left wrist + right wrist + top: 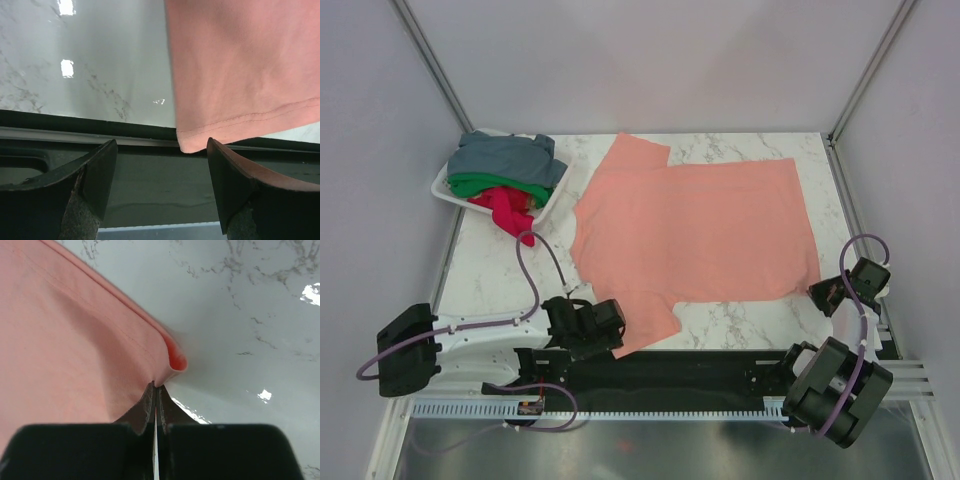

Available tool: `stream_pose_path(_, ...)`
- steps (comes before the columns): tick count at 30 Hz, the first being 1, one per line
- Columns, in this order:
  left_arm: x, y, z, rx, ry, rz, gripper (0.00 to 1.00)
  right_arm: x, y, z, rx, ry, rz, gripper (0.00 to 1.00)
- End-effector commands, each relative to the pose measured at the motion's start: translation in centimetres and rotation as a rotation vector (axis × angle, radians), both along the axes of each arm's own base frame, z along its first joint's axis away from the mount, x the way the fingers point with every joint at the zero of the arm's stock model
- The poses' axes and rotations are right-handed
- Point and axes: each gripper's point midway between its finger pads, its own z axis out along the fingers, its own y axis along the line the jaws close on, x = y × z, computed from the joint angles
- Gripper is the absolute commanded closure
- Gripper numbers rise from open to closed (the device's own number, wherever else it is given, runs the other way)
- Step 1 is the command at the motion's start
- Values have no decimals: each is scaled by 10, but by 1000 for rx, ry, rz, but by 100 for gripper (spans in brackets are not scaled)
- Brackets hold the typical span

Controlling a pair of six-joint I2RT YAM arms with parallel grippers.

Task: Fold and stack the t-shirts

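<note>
Top external view: at the far left a white basket (556, 200) holds three crumpled shirts, the grey-blue shirt (505, 155) on top, the green shirt (490, 185) under it and the red shirt (505, 208) spilling over the near rim. None of them is folded.

To the right, the salmon-pink shirt (700, 225) lies spread flat on the marble table (740, 320), with its sleeves out and no fold in it yet. No stack is visible anywhere.

In the left wrist view, the left gripper (161, 144) sits at the near sleeve. Its jaws are apart and the sleeve's hemmed corner lies just beyond the tips, not pinched.

In the right wrist view, the right gripper (156, 390) is at the shirt's near right corner. Its jaws are together and clamped on the hem, which bunches up into a small loop.

By my reading, the task is barely begun. The first fold of the first shirt is being set up, and the left corner has yet to be gripped. All four shirts have yet to be folded and stacked.
</note>
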Motion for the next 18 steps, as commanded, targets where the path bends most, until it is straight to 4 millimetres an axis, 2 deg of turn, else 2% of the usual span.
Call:
stream_pose_path(1,6,-16,-5,-34,-35,65,21,6,-2,9,-9,-19,36,100)
stream_pose_path(6,8,-33,-16,-47,-48,61,22,7,-1,9,-7,-24,49,100)
stream_pose_path(12,22,-50,-15,-58,-105,54,32,9,2,9,5,-37,70,100)
stream_pose_path(15,27,-55,-15,-47,-123,49,49,10,3,9,8,-37,74,100)
stream_pose_path(16,29,-56,-15,-42,-132,50,60,9,3,8,8,-36,75,100)
stream_pose_path(17,30,-57,-15,-42,-137,50,63,10,3,9,6,-40,76,100)
stream_pose_path(18,32,-59,-13,-45,-146,50,73,10,4,9,6,-42,77,100)
